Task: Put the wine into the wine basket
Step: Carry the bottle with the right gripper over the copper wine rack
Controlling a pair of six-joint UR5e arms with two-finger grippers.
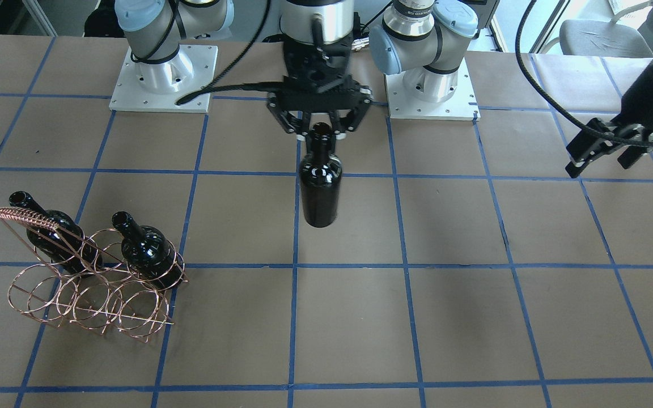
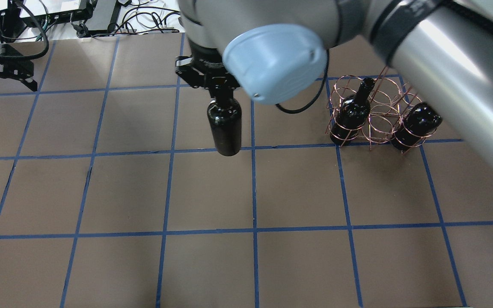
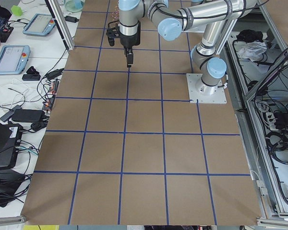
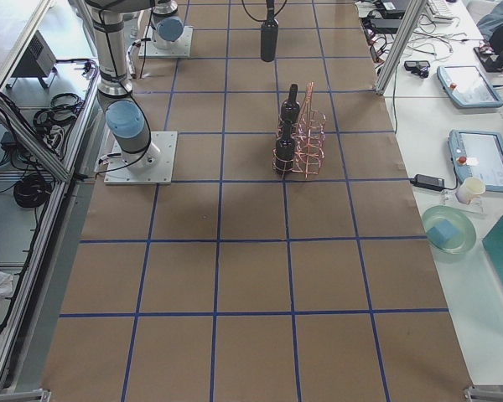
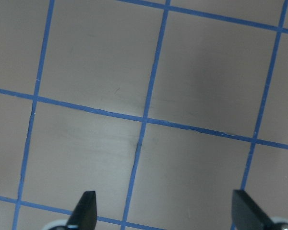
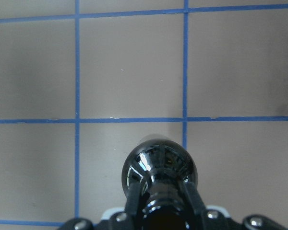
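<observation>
My right gripper (image 1: 319, 129) is shut on the neck of a glossy black wine bottle (image 1: 319, 190) and holds it upright above the middle of the table. The bottle also shows in the overhead view (image 2: 225, 126) and from above in the right wrist view (image 6: 159, 167). The copper wire wine basket (image 1: 94, 294) stands toward the robot's right (image 2: 377, 109). Two look-alike bottles (image 2: 352, 113) (image 2: 415, 122) stand in the end rings of its row nearer the robot. My left gripper (image 1: 601, 148) is open and empty, far off at the left side (image 5: 165, 209).
Brown paper with a blue tape grid covers the table (image 2: 212, 192). The arm bases (image 1: 162, 79) (image 1: 431, 90) sit at the robot's edge. The right arm's elbow (image 2: 272, 60) hides part of the overhead view. The basket's handle (image 1: 23, 216) rises about bottle height.
</observation>
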